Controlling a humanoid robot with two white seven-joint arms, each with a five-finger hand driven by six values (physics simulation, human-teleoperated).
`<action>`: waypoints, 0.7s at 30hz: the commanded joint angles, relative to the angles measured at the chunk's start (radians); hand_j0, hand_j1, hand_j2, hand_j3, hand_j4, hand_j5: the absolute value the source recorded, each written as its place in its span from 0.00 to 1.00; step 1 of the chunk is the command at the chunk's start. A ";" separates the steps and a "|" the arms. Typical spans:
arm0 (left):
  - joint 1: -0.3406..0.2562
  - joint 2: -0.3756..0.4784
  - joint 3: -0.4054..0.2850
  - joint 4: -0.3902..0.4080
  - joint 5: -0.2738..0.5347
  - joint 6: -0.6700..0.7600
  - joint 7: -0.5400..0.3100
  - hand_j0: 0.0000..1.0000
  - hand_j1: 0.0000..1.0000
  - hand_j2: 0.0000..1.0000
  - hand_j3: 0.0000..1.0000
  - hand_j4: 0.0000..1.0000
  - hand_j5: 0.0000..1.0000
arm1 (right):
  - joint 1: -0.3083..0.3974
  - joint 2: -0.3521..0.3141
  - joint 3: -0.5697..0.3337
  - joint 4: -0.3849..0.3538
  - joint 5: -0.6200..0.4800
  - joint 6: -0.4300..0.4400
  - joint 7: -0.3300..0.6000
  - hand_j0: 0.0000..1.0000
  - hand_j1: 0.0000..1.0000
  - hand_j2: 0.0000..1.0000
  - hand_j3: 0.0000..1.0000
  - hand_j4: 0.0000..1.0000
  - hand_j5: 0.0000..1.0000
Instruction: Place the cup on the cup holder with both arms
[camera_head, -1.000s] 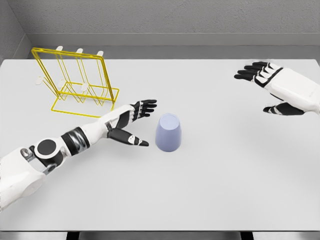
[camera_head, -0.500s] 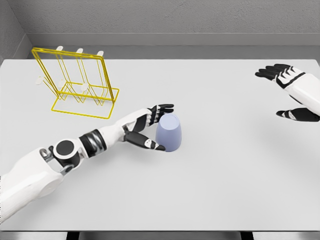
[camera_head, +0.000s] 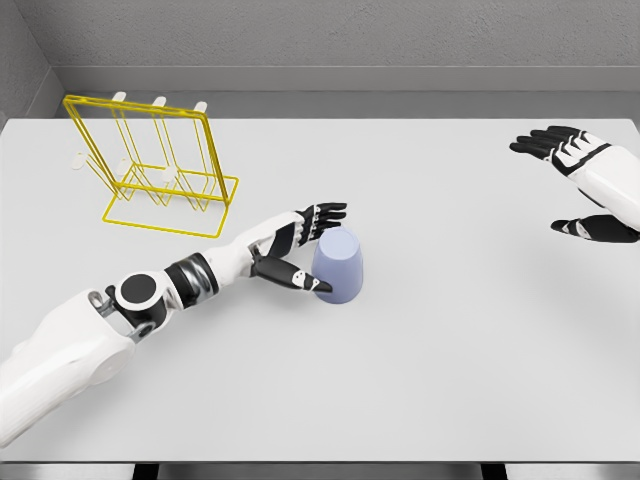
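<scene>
Barely begun — the cup stands upside down mid-table, well apart from the rack. The left hand cups its side, fingers spread, not gripping; the right hand hangs open, far right.

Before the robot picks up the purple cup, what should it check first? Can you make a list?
1. Cup standing steady, upside down on the table: ok.
2. Left hand right beside the cup: ok.
3. Left hand fingers closed around the cup: not ok, they are spread.
4. Right hand near the cup: not ok, far off at the table's right side.
5. Yellow cup holder upright with free pegs: ok.
</scene>
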 joint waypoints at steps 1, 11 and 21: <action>0.002 -0.006 0.001 0.001 0.002 0.000 -0.001 1.00 1.00 1.00 1.00 1.00 1.00 | 0.000 0.000 0.000 -0.001 -0.007 0.003 -0.001 1.00 1.00 1.00 1.00 1.00 1.00; 0.002 -0.020 -0.001 0.011 -0.001 0.001 -0.001 1.00 1.00 1.00 1.00 1.00 1.00 | 0.000 0.001 0.000 -0.003 -0.007 0.003 -0.001 1.00 1.00 1.00 1.00 1.00 1.00; 0.002 -0.027 -0.007 0.019 0.000 0.021 -0.001 0.94 0.94 0.94 0.94 0.94 0.94 | 0.000 0.006 0.000 -0.004 -0.007 0.003 -0.001 1.00 1.00 1.00 1.00 1.00 1.00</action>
